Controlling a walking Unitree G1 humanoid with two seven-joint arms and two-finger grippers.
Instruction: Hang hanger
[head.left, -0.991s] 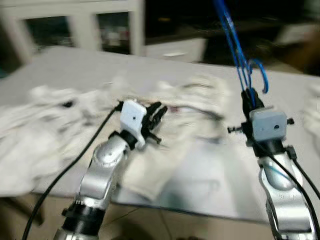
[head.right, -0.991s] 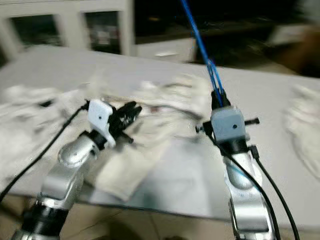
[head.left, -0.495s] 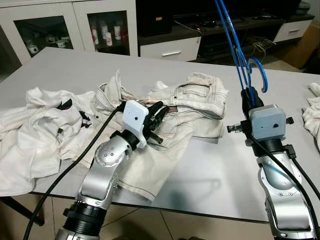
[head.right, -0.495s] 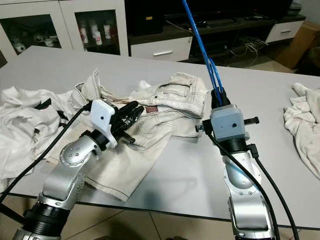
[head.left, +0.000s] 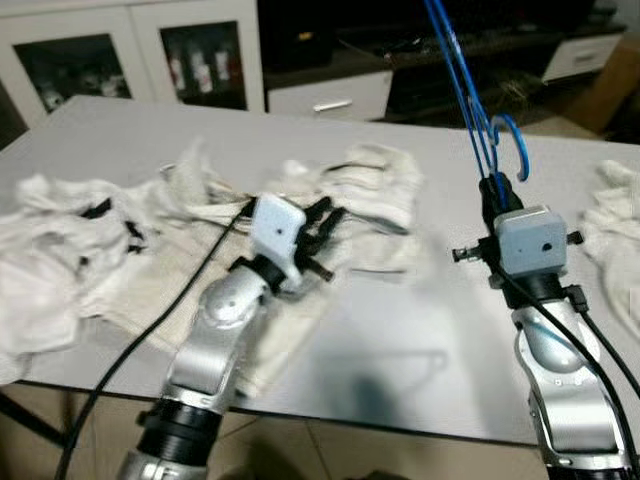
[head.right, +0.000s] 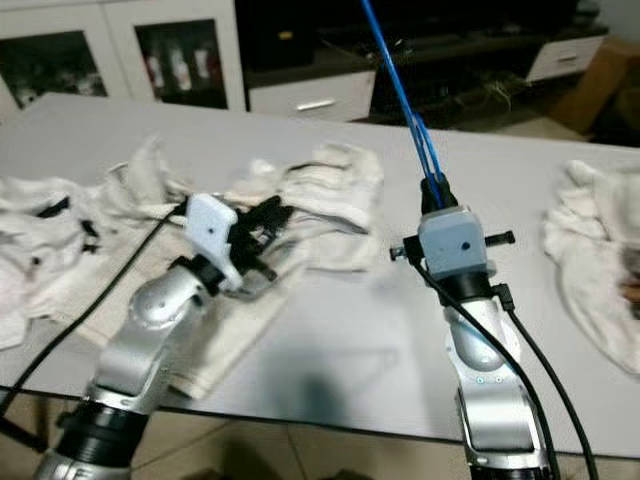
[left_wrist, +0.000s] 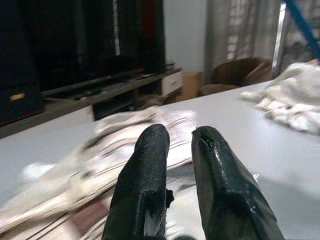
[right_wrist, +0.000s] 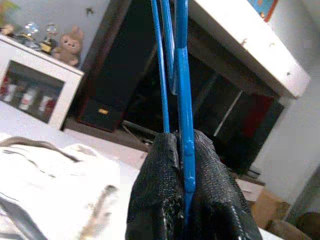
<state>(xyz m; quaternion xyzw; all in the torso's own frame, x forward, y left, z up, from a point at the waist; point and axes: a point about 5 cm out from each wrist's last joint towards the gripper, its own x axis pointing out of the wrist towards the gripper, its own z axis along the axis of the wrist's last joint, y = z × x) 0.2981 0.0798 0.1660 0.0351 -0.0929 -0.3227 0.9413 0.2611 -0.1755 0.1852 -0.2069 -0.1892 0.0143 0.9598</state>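
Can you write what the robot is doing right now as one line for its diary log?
right gripper: shut on blue hanger, upright | left gripper: empty, over white clothes | table: clothes heaped
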